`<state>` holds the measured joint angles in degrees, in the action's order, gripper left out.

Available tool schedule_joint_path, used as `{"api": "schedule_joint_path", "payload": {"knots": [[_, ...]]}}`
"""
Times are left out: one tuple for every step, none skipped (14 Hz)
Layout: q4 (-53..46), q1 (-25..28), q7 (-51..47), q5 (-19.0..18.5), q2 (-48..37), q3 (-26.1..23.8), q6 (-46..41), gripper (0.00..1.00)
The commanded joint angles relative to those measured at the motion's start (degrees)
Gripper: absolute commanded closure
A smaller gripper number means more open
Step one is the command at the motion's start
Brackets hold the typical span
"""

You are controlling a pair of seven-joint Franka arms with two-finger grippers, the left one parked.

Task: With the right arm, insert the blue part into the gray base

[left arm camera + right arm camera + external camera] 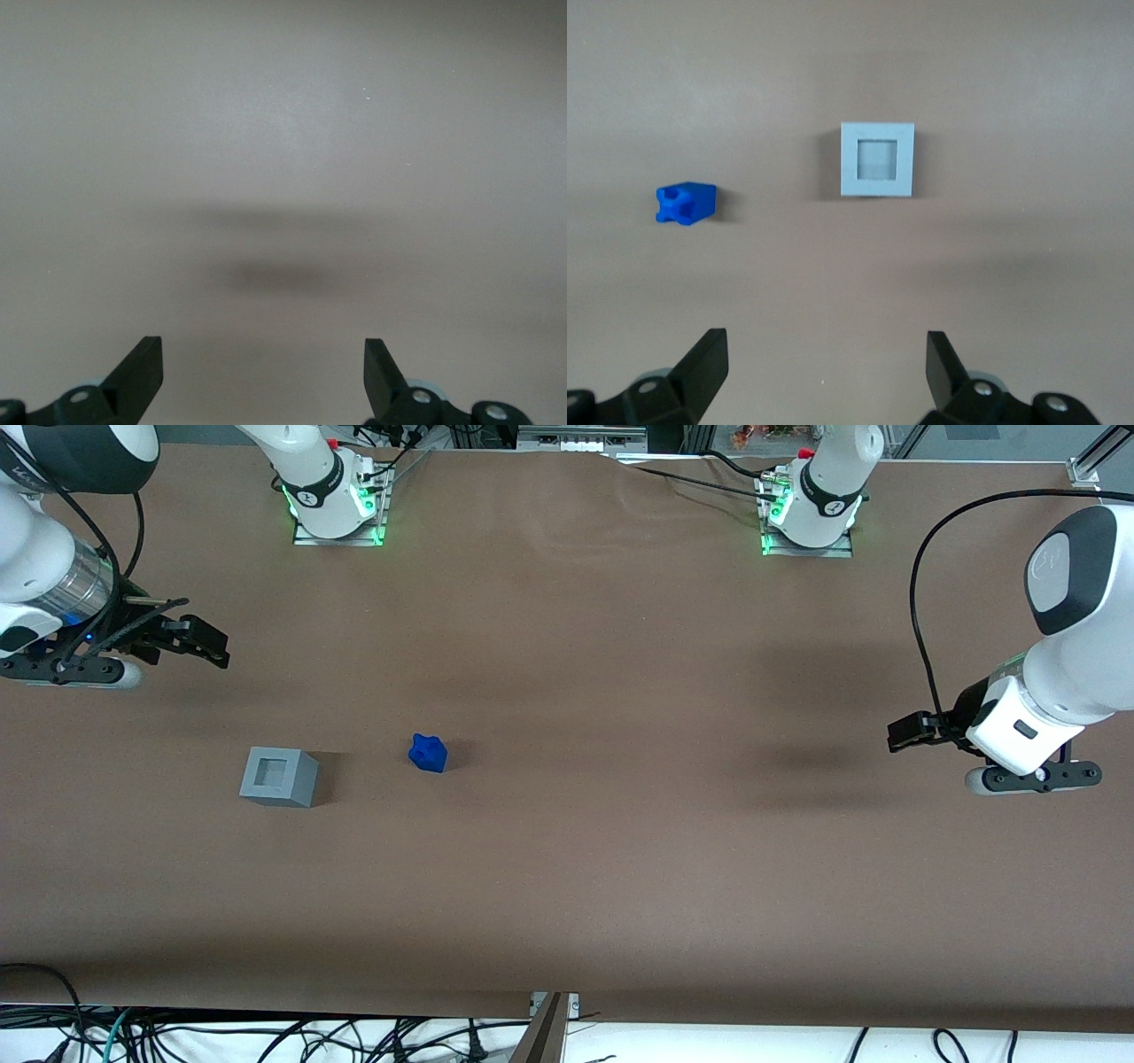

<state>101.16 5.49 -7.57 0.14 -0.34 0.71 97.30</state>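
Front view, scanned from the working arm's end: right arm (53, 576) hangs high at the table edge, its gripper (208, 646) above the brown table (620, 850), holding nothing. Right wrist view shows the two fingers (704, 363) spread wide with bare table between them.

Next along: gray base (278, 776), upright on the table, square recess facing up and unfilled. It sits nearer the front camera than the gripper, well apart from it.

Next: blue part (428, 752), lying loose on the table, near the base but not touching it, offset from it toward the parked arm's end. Knobbly end and blocky end both visible in the wrist view (686, 203); exact resting face hard to tell.

Key relation: wrist camera looks down on the base (877, 159) almost centred between the fingers, while the part lies off to one side of the finger line. So the gripper appears lined up with the base, not the part. Judgement: pick-up not yet begun; the coming move calls for a sideways shift toward the parked arm's end plus a descent. Part is small and irregular, so finger placement across its blocky end likely matters.
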Motion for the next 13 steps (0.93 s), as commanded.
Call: {"api": "schedule_joint_path", "payload": {"knots": [[-1.7,-0.8,-0.6,0.0,-0.3,-0.5,-1.8,0.01],[-1.8,-0.8,-0.8,0.0,-0.3,-0.6,-1.8,0.01],[-1.8,-0.8,-1.0,0.0,-0.3,-0.8,-1.8,0.01],[-1.8,-0.8,-1.0,0.1,-0.2,-0.8,-1.8,0.01],[-1.8,-0.8,-0.6,0.1,-0.2,-0.8,-1.8,0.01],[-1.8,-0.8,-0.6,0.1,-0.1,-0.7,-1.8,0.01],[-1.9,-0.8,-0.6,0.1,0.0,-0.7,-1.8,0.01],[-1.9,-0.8,-0.7,0.1,0.2,-0.8,-1.7,0.01],[-2.0,-0.7,-0.7,0.1,0.2,-0.8,-1.6,0.01],[-2.0,-0.7,-0.9,0.1,0.2,-0.8,-1.6,0.01],[-2.0,-0.7,-0.9,0.1,0.2,-0.8,-1.6,0.01],[-2.0,-0.7,-0.9,0.1,0.2,-0.9,-1.6,0.01],[-2.0,-0.7,-1.0,0.1,0.4,-0.9,-1.7,0.01]]}}
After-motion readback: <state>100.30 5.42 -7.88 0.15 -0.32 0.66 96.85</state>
